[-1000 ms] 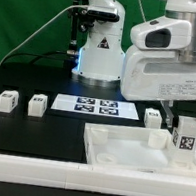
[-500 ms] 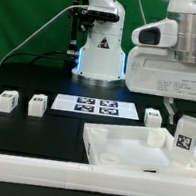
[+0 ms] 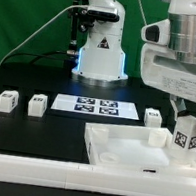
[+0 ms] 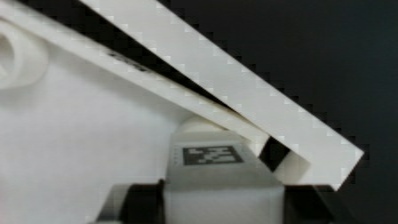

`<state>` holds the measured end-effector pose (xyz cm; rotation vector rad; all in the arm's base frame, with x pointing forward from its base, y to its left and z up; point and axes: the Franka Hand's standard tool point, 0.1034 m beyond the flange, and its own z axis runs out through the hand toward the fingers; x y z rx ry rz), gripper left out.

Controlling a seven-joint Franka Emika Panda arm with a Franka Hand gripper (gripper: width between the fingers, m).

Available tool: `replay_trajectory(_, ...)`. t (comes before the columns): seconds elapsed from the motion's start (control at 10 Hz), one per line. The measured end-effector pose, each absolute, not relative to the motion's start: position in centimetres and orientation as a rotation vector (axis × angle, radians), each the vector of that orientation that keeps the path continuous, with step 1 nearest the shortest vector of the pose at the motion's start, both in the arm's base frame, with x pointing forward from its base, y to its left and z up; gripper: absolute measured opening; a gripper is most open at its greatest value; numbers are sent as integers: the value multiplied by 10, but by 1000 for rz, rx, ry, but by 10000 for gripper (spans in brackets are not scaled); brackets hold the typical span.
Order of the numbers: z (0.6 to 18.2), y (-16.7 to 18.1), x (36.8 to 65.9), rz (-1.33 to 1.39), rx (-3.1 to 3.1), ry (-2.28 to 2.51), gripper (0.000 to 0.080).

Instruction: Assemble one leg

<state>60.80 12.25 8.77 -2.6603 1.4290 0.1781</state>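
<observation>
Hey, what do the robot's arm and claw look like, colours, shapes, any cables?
The arm is glossy white with bulky, rounded housings. Its white base has a blue glow. A thin pale cable reaches it from the exterior view's left. The claw has short dark fingers.

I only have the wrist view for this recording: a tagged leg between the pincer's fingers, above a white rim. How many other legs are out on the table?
Observer: Three. A first leg and a second leg stand toward the exterior view's left, and a third leg stands just beyond the tray.
Operator: Where over the tray is the one being held?
Observer: The pincer has the held leg above the tray's near side, near the exterior view's right edge.
Operator: Anything else lying out there?
Observer: The marker board lies flat between the second leg and the third leg.
</observation>
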Motion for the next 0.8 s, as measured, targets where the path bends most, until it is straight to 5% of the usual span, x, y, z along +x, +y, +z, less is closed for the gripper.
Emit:
replay_trajectory(0.3, 88, 124, 608, 187, -2630, 1478, 297)
replay_trajectory(0.5, 88, 124, 608, 180, -2676, 1386, 591)
replay_trajectory(0.8, 87, 123, 606, 148, -2862, 951, 646)
